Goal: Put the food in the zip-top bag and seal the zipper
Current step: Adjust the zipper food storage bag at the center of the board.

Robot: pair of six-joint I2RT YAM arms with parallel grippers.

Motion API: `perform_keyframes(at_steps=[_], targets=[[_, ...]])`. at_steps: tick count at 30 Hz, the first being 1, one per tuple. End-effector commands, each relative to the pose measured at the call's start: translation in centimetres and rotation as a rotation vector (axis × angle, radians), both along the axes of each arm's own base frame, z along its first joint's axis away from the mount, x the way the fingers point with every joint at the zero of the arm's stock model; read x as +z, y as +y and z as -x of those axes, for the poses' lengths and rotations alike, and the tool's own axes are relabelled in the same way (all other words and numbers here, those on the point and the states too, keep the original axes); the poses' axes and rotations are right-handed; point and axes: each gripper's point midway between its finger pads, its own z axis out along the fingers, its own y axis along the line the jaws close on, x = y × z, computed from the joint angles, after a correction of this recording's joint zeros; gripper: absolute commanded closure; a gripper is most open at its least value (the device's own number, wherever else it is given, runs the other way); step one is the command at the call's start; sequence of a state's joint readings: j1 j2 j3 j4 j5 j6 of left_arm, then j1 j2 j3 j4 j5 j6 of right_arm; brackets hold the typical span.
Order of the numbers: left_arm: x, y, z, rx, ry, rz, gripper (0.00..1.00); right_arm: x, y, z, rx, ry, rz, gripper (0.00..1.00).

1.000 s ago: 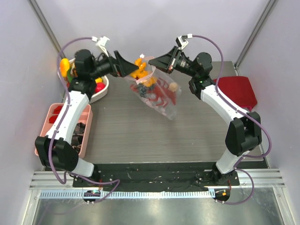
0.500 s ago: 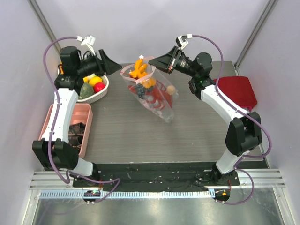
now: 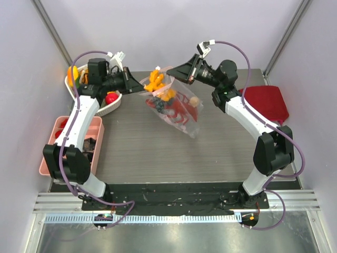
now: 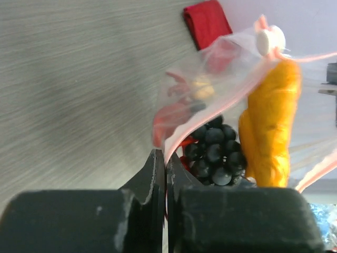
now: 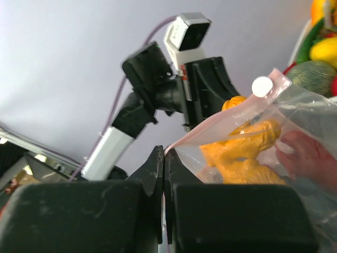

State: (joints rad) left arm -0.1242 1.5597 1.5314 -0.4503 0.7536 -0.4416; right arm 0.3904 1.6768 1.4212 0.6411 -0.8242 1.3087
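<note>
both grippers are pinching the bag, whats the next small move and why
Probably a gentle joint jiggle of the zip-top bag to settle its contents. The left gripper and right gripper are each shut on an end of the mouth. The orange food piece sits right at the zipper, seemingly partly past it, so it would likely block the seal.

white basket (image 3: 113, 106): far left, holds fruit | pink tray (image 3: 46, 153): left | red cloth (image 3: 266, 103): right
</note>
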Motion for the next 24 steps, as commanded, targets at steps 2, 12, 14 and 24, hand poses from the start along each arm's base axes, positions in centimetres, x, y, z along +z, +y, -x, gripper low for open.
perform_keyframes(at_steps=[2, 12, 14, 24], targets=[[1.0, 0.2, 0.9, -0.021, -0.034, -0.021, 1.0, -5.7, -0.6, -0.8, -0.099, -0.032, 0.208, 0.99], [3.5, -1.8, 4.7, -0.145, -0.171, -0.091, 1.0, -13.0, -3.6, -1.3, -0.2, 0.003, 0.607, 0.99], [4.8, -1.6, 4.8, -0.127, -0.214, -0.097, 1.0, -10.4, -3.6, -0.5, -0.188, -0.052, 0.581, 0.99], [6.3, -1.7, 5.0, -0.085, -0.2, -0.071, 1.0, -11.1, -5.4, -0.3, -0.237, -0.067, 0.713, 0.99]])
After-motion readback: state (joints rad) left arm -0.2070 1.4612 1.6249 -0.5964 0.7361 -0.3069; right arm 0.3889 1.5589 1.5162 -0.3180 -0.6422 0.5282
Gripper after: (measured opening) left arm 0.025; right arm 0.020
